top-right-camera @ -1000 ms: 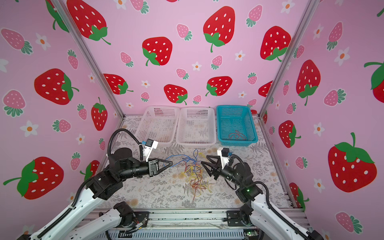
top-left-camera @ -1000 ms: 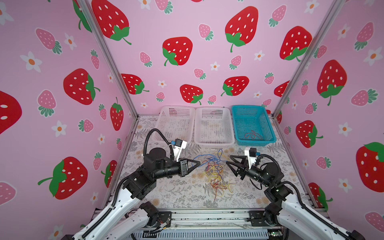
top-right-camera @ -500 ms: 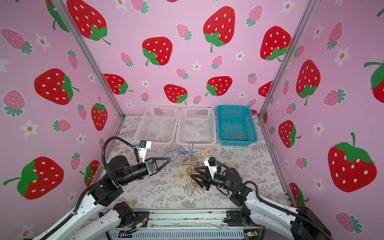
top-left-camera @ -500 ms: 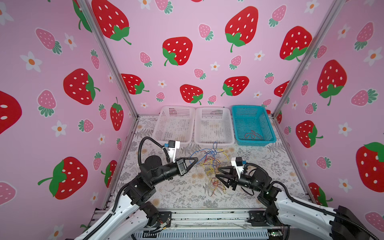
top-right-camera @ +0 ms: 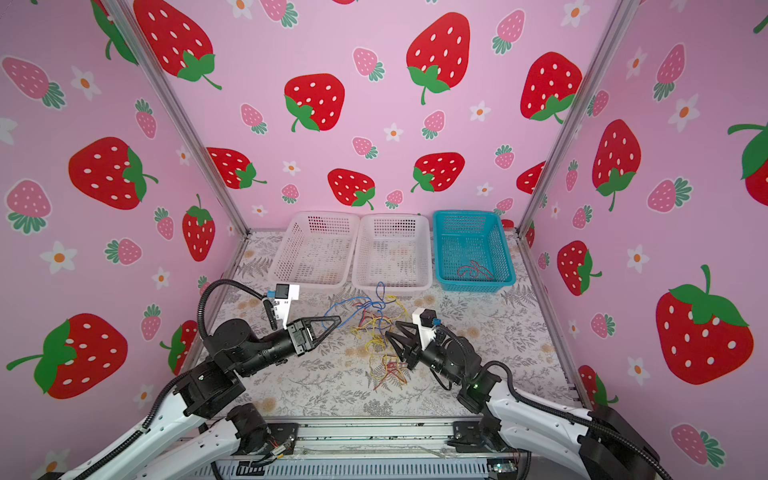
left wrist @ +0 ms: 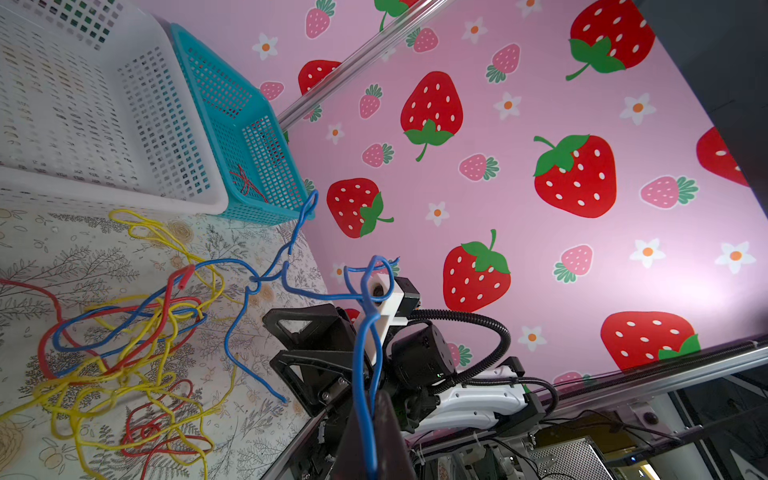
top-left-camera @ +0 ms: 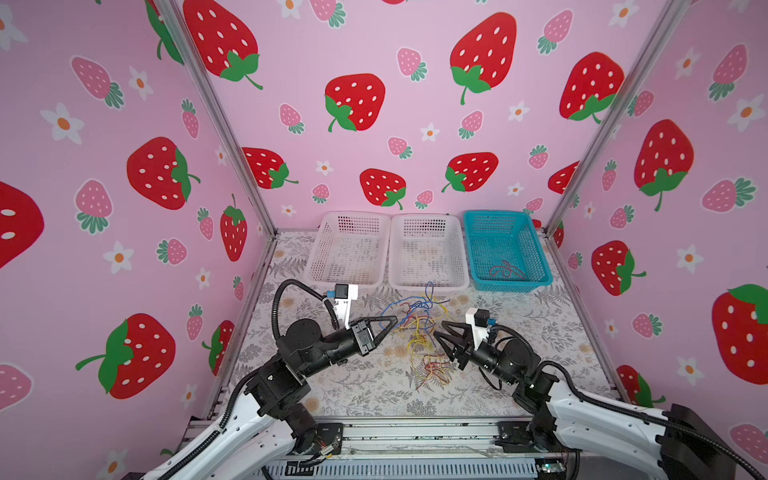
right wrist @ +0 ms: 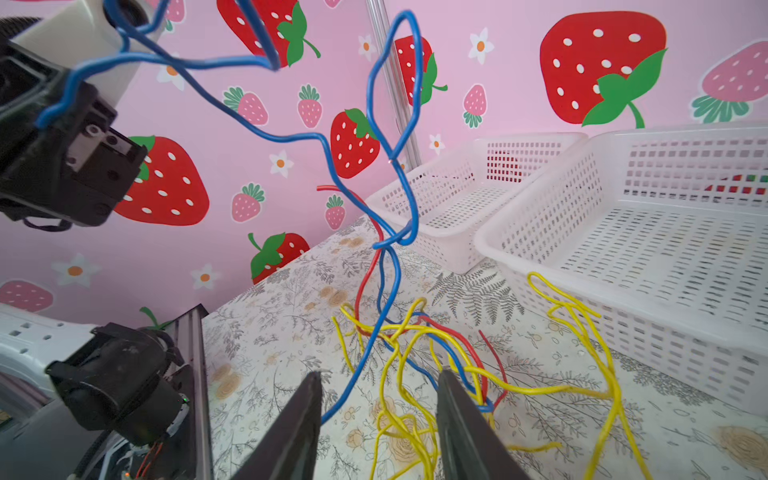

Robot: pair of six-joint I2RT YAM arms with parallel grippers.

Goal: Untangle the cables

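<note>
blue cable (left wrist: 360,374) tight in left hand (top-left-camera: 394,320), right hand (right wrist: 378,376) agape by tangle (top-left-camera: 417,330)

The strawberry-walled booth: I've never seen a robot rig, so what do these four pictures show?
Two robot arms work at a flowery table. Two pictures look down from above; two come from cameras on the arms' wrists. On the table lies a tangle of thin yellow, red and blue cables, with two white baskets and a blue basket behind it; the blue one holds a red cable. The left hand is shut on a blue cable, held off the table. The right hand is open, cables beyond its fingers.
</note>
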